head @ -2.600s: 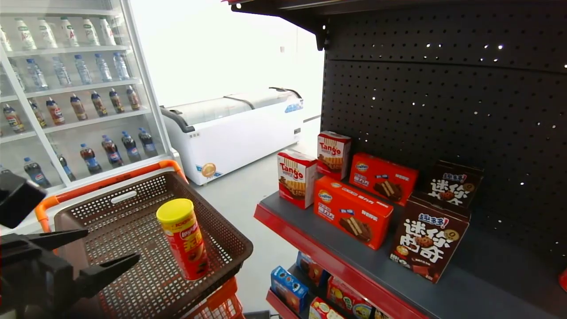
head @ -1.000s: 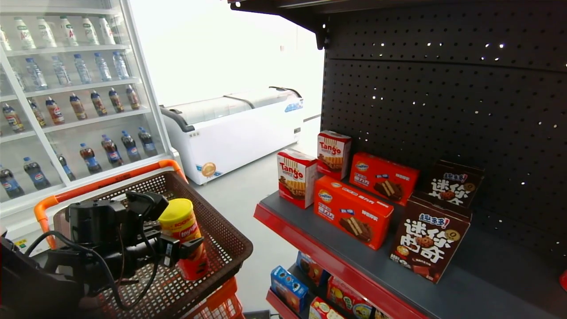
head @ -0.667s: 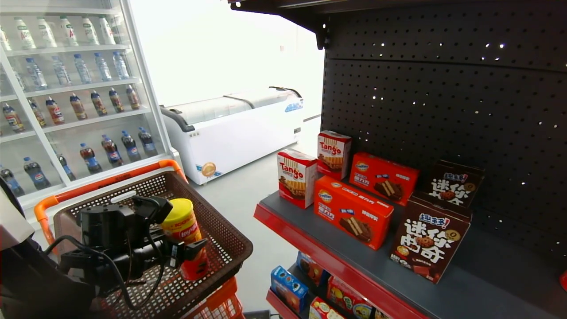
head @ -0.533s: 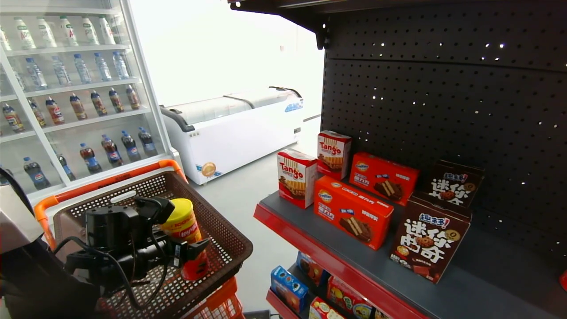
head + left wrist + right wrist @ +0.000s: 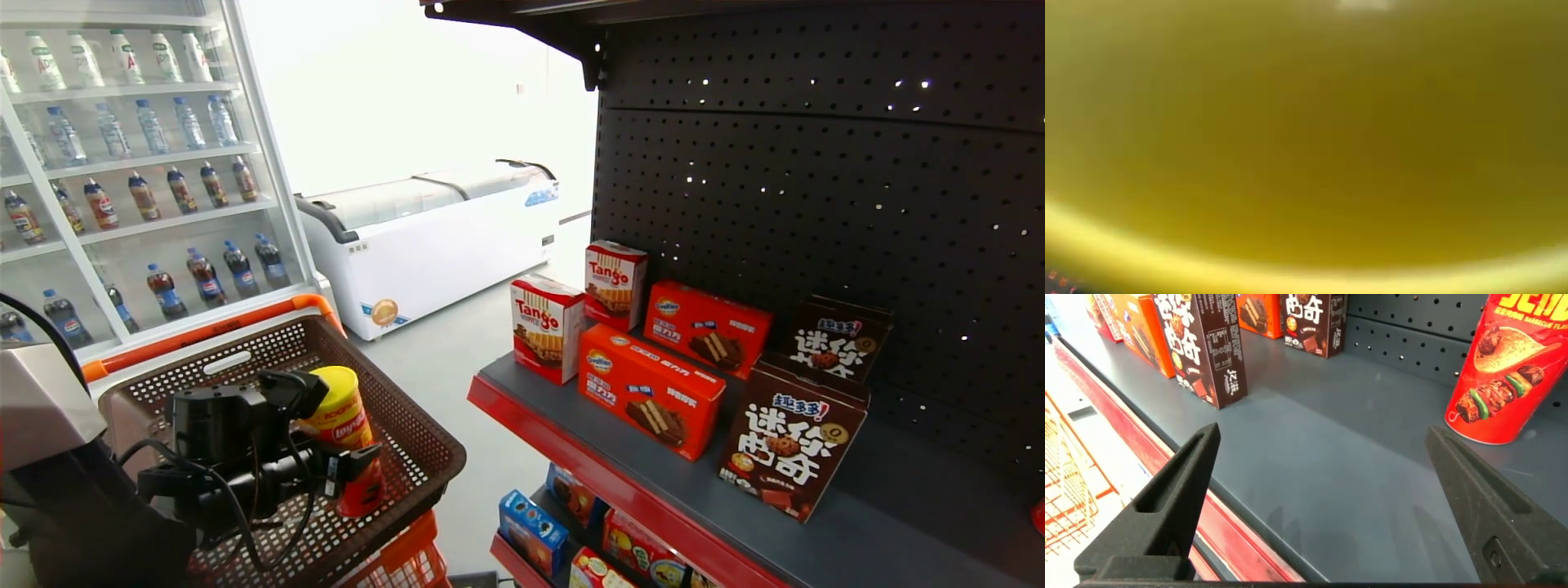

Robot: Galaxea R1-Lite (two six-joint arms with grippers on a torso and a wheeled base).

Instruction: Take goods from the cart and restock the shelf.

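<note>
A red chip can (image 5: pixel 351 445) with a yellow lid stands slightly tilted in the brown basket (image 5: pixel 412 429) of the orange cart. My left gripper (image 5: pixel 339 418) is closing on it, one finger at the lid, the other across its front. In the left wrist view the yellow lid (image 5: pixel 1306 139) is pressed close to the lens. My right gripper (image 5: pixel 1323 506) hangs open over bare grey shelf (image 5: pixel 1315 465), near another red chip can (image 5: pixel 1507 367) and brown boxes (image 5: pixel 1200 343). On the shelf (image 5: pixel 588 445) stand wafer boxes (image 5: pixel 547 327), orange boxes (image 5: pixel 653 392) and brown boxes (image 5: pixel 788 445).
A glass-door drinks fridge (image 5: pixel 122 163) stands behind the cart, a white chest freezer (image 5: pixel 433 237) beyond it. The pegboard back panel (image 5: pixel 816 180) rises behind the shelf. A lower shelf holds more packets (image 5: pixel 535 531). Bare shelf lies right of the brown boxes.
My left arm came in from the lower left and its fingers are closing around the can in the basket. The can has tipped slightly to the right.
</note>
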